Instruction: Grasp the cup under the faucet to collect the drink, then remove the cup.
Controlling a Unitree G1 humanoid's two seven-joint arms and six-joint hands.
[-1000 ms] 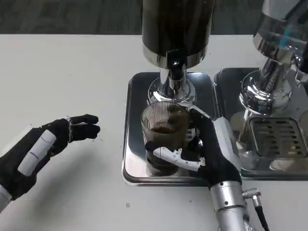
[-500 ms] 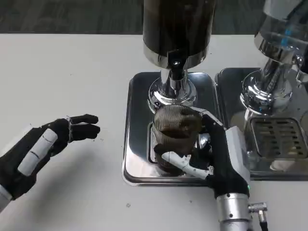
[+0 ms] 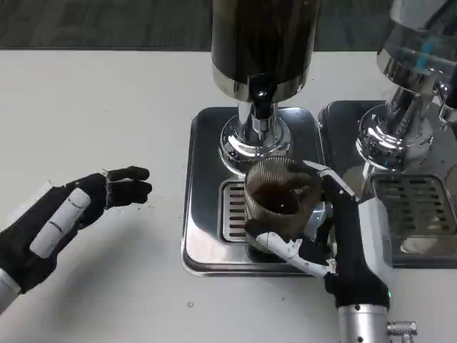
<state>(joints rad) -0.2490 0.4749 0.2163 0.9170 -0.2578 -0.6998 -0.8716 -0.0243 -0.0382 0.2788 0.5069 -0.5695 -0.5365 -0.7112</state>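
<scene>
The right hand gripped the cup, its thumb laid across the near side of the ribbed glass and its fingers wrapped around the far side. The cup held dark drink and sat inside that grip, just ahead of the palm and over the drip tray, a little to the thumb side of the faucet rather than squarely beneath it. I could not tell whether its base touched the grate or hung just above it (the thumb hid the bottom edge).

The left hand hovered above the white table, well off to the outer side of the tray, empty, with its fingers stretched forward and loosely apart.

Judging from this, the drink was collected and the step in hand was taking the cup away. To do that well, the grip should remain firm and the cup upright, since the liquid stood fairly high in the glass and any tilt toward the fingertips would slop it over. The cup should rise enough to pass over the tray's raised lip, then travel toward the wrist, away from the dispenser column. The second dispenser stood close beyond the back of the hand, so drifting that way risked a knock.
</scene>
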